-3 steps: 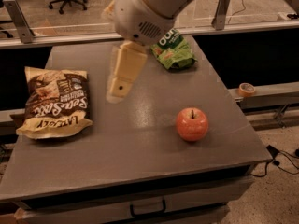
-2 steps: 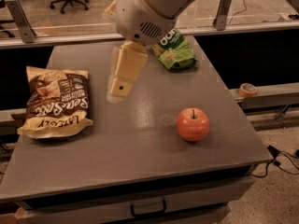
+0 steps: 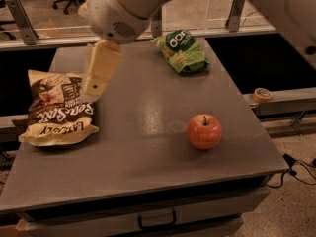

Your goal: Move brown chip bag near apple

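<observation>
tool (image 3: 94,89) shifted left, now at right edge of brown chip bag (image 3: 55,113)

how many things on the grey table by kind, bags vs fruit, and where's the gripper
chip bags: 2 (crinkly dark brown and cream chip bag; crinkly green chip bag)
fruit: 1 (round red-orange apple)
total: 3
The cream gripper hangs above the left side of the grey table, beside the brown bag's upper right edge.
</observation>
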